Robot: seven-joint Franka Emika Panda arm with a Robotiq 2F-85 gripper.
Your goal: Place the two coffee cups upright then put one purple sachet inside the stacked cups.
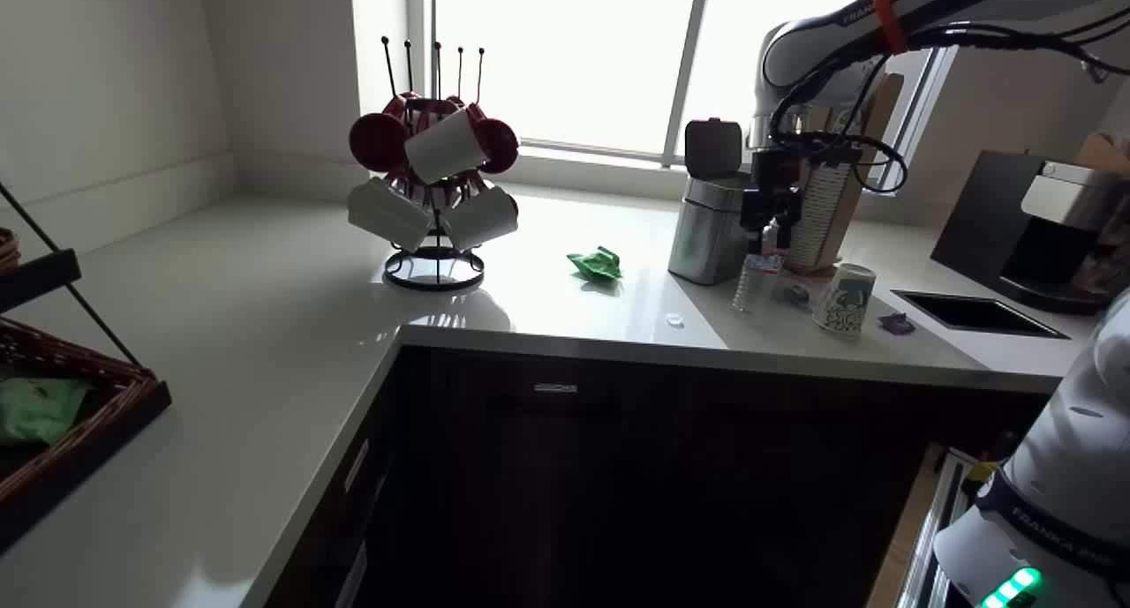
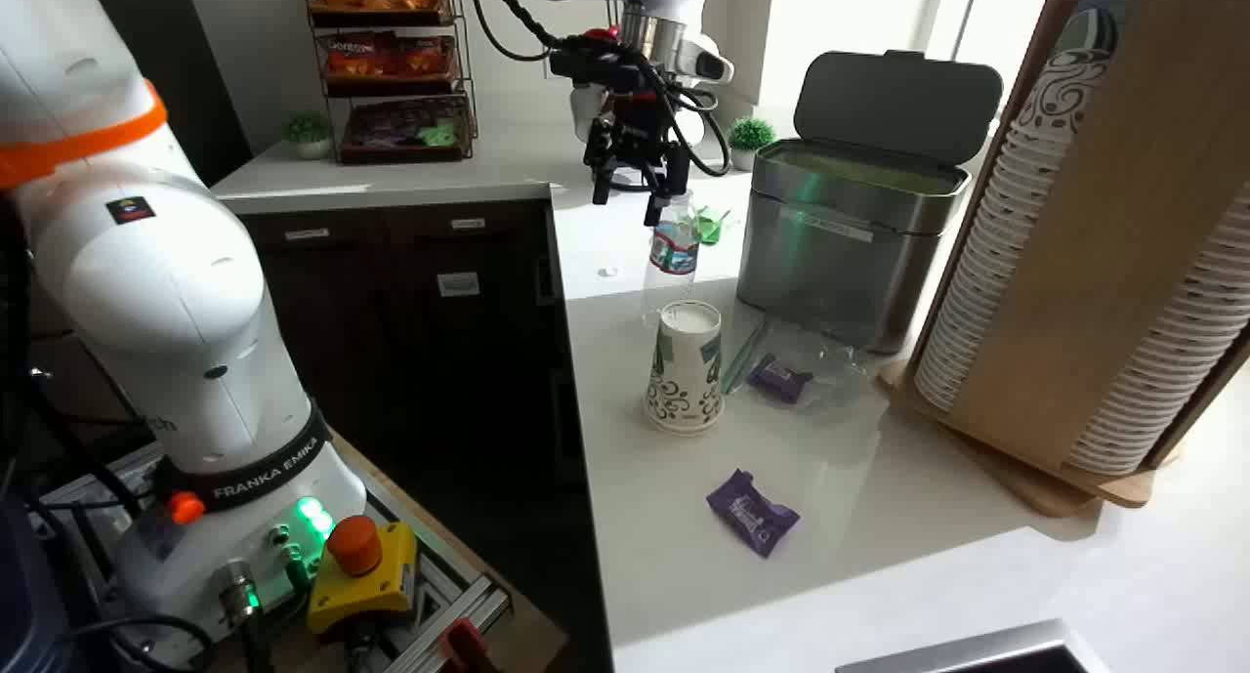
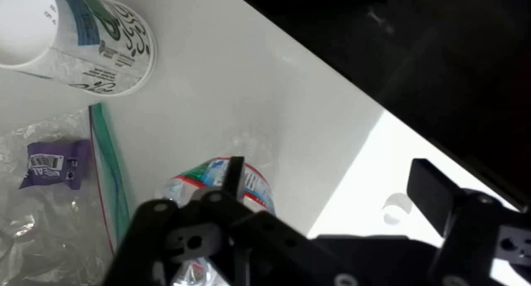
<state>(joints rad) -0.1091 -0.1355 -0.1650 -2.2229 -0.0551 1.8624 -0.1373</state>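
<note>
Patterned paper coffee cups (image 2: 686,385) stand upside down on the counter, their wide rim at the bottom; they look nested, and I cannot tell the count. They also show in the wrist view (image 3: 114,53) and in an exterior view (image 1: 845,304). One purple sachet (image 2: 752,514) lies loose on the counter. Another purple sachet (image 2: 779,378) lies in a clear zip bag, also seen in the wrist view (image 3: 56,165). My gripper (image 2: 627,209) is open and empty, above the counter by a clear plastic bottle. In the wrist view its fingers (image 3: 330,174) are wide apart.
The labelled bottle (image 2: 674,251) stands beside the cups. A small round clear-white piece (image 3: 396,211) lies near the counter edge. A metal bin (image 2: 840,253) with raised lid and a wooden cup holder (image 2: 1064,360) stand behind. A green packet (image 1: 598,264) and a mug rack (image 1: 433,264) are farther off.
</note>
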